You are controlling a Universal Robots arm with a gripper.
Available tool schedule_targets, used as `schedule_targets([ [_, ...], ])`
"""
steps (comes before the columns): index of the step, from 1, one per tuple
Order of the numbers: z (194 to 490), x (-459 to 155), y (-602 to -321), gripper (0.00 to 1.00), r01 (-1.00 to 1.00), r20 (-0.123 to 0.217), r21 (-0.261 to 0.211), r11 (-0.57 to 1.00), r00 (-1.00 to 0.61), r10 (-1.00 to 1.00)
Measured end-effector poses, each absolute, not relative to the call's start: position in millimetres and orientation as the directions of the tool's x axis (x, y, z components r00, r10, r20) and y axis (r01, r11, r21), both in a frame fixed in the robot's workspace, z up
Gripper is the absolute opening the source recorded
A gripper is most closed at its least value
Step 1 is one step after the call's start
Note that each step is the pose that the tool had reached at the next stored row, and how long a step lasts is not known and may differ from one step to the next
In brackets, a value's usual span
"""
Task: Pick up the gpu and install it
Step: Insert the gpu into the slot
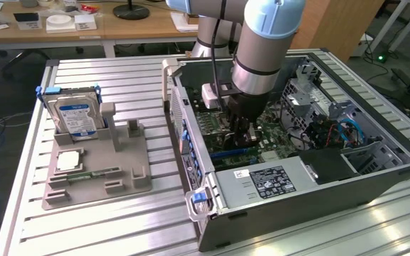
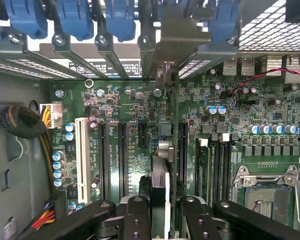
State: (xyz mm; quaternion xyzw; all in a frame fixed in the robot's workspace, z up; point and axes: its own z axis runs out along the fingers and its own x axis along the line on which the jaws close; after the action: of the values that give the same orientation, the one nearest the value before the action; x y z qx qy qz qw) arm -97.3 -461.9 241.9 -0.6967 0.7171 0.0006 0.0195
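The gpu (image 2: 160, 175) is seen edge-on in the wrist view, standing upright over the green motherboard (image 2: 125, 115). Its pale metal end bracket (image 2: 177, 40) reaches the case's rear slot openings. My gripper (image 2: 164, 212) is shut on the card, with a black finger (image 2: 135, 215) on one face and another on the opposite face. In the exterior view my gripper (image 1: 242, 136) is lowered deep inside the open computer case (image 1: 298, 213), just above the board's expansion slots. The card's lower edge is hidden, so I cannot tell whether it touches a slot.
Blue slot latches (image 2: 75, 17) line the case's rear wall. A white slot (image 2: 81, 150), a cable bundle (image 2: 25, 122) and the CPU socket (image 2: 267, 190) surround the card. At the exterior view's left, a grey fixture (image 1: 123, 170) holds the silver hard drive (image 1: 77, 118) and a memory stick (image 1: 91, 174).
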Motion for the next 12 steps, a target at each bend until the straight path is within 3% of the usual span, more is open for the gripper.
schedule_targets([
  [12, 241.1, -96.9, -461.8, 0.27, -0.999, -0.029, -0.027, 0.029, -0.028, -0.999],
])
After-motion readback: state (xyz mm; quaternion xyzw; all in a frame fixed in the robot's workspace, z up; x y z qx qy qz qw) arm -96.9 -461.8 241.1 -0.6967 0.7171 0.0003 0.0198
